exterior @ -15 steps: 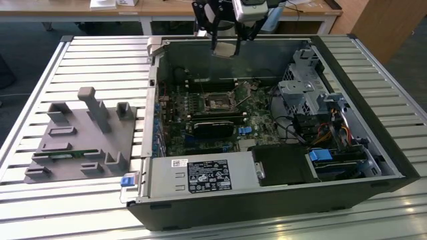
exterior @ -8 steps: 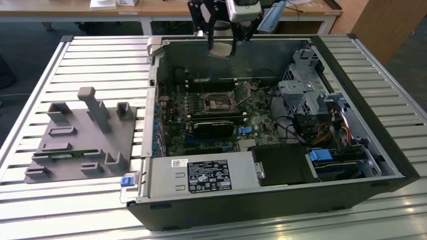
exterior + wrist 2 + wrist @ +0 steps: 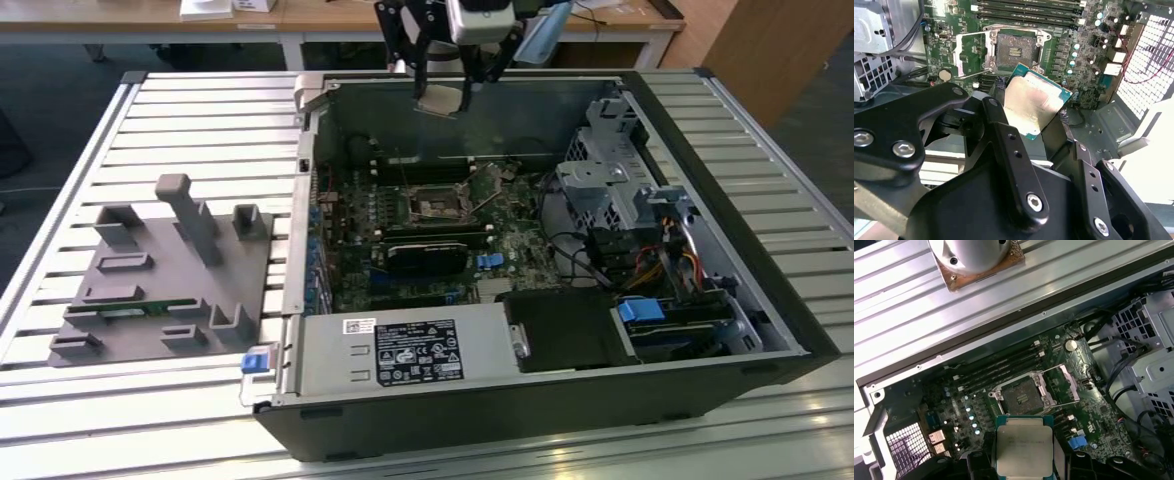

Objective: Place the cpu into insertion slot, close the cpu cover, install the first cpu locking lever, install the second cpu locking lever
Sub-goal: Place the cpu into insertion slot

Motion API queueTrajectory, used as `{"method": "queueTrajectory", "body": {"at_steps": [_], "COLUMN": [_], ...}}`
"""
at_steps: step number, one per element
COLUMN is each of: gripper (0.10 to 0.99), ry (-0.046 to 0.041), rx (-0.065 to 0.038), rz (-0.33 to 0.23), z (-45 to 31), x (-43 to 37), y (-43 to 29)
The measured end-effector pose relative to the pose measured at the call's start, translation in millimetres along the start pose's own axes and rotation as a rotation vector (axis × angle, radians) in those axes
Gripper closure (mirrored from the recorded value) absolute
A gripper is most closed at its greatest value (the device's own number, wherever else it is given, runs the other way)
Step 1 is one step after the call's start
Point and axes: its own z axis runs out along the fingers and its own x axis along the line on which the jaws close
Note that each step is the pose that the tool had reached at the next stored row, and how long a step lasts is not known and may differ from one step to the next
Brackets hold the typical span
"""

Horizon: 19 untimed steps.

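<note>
Near side: one open computer case [image 3: 534,420] is recorded on one slatted table [image 3: 200,110]. One silver power supply box [image 3: 387,350] sits at the case's near wall. One grey fixture block [image 3: 160,275] lies on the table at the exterior view's left, apart from the case.

Mid-case: one green motherboard [image 3: 1094,415] is seen, with one long black card [image 3: 427,255] lying just near of the single insertion slot [image 3: 434,205]. In both wrist views the slot [image 3: 1014,50] [image 3: 1021,397] is uncovered, with its dark centre exposed. One cpu cover [image 3: 1069,382] [image 3: 971,55] is tipped open beside it. About four long black connector strips [image 3: 999,367] are counted on the slot's other side. One metal drive cage [image 3: 601,170] and cable bundles crowd the exterior view's right. The locking levers cannot be told apart from the socket frame.

Far side: one gripper [image 3: 447,90] [image 3: 1031,102] hangs above the case's far wall, well apart from the slot. It is clamped on the one cpu [image 3: 441,107] [image 3: 1036,102] [image 3: 1024,445], held by opposite edges between two black fingers [image 3: 1004,135]. The silver top faces the first wrist view. The chip's edges are partly covered by the fingers, and one edge is cut off in the first wrist view.
</note>
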Motion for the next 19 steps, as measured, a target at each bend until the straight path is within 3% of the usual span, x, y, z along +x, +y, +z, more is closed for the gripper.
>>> {"method": "queueTrajectory", "body": {"at_steps": [19], "gripper": [0.545], "ry": [-0.0067], "rx": [-0.002], "rz": [0.08], "z": [0.0], "x": [6.2], "y": [-2.9]}}
